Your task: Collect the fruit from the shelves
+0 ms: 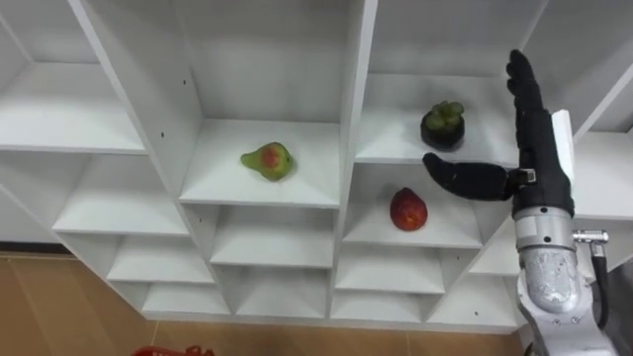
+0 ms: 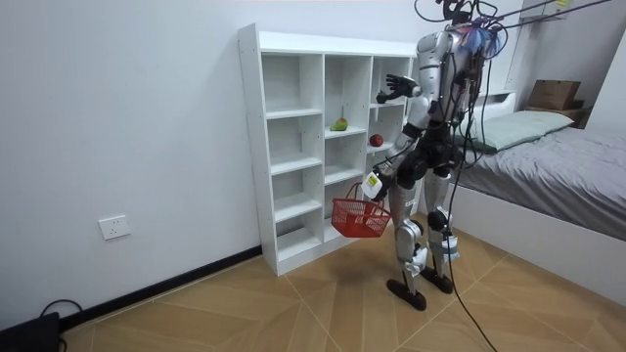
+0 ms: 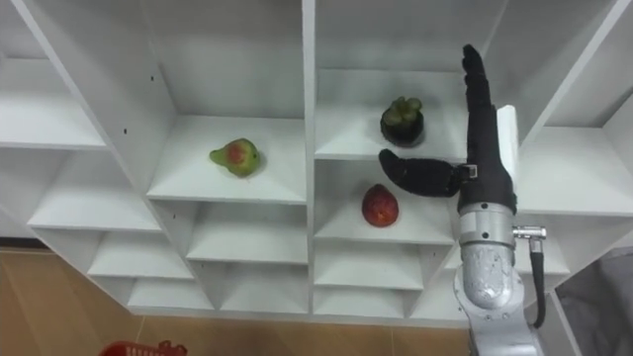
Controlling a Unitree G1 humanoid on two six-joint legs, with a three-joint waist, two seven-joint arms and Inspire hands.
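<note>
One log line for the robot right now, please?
right hand: open, near mangosteen | left hand: holds red basket | pear, red fruit: shelved

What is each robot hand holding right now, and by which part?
The left robot hand carries the red basket by its top handle. The right robot hand is open near the mangosteen, holding nothing.

Bright, even room light with soft shadows inside the white closet
</note>
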